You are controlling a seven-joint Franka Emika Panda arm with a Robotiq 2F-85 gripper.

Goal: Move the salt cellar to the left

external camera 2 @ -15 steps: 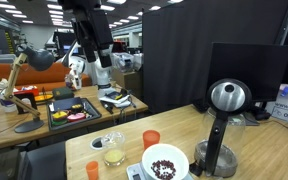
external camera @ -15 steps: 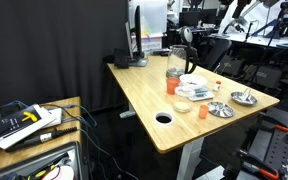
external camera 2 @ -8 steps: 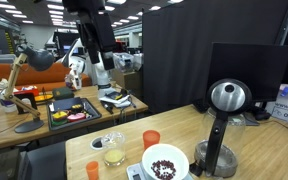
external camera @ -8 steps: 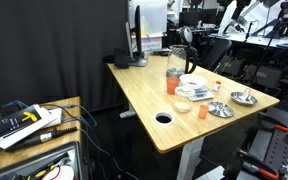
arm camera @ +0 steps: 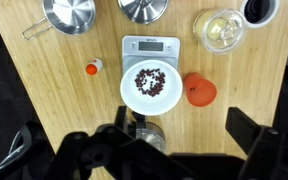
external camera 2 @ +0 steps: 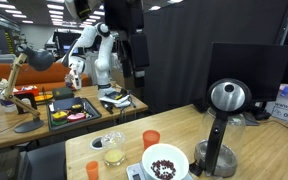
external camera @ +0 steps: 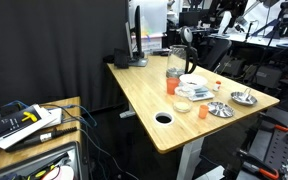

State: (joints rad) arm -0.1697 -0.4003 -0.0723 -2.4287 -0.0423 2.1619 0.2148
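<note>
The salt cellar (arm camera: pixel 92 67) is a small white shaker with an orange top. In the wrist view it stands on the wooden table, left of the scale. It also shows in one exterior view (external camera 2: pixel 94 170) (external camera: pixel 218 85). My gripper (arm camera: pixel 184 126) hangs high above the table with its dark fingers spread wide and nothing between them. It is well above the salt cellar and off to one side of it. In an exterior view the gripper (external camera 2: pixel 131 48) hangs in the air behind the table.
A white bowl of dark beans (arm camera: pixel 149 85) sits on a scale (arm camera: pixel 150 46). An orange cup (arm camera: pixel 200 91), a glass jar (arm camera: pixel 222 28), two metal pans (arm camera: pixel 69 12) (arm camera: pixel 142 8), a glass kettle (external camera 2: pixel 224 97) and a cable hole (external camera: pixel 164 117) share the table (arm camera: pixel 24 80).
In an exterior view the arm has swung across toward the table and the gripper has come closer. The things on the table have not moved.
</note>
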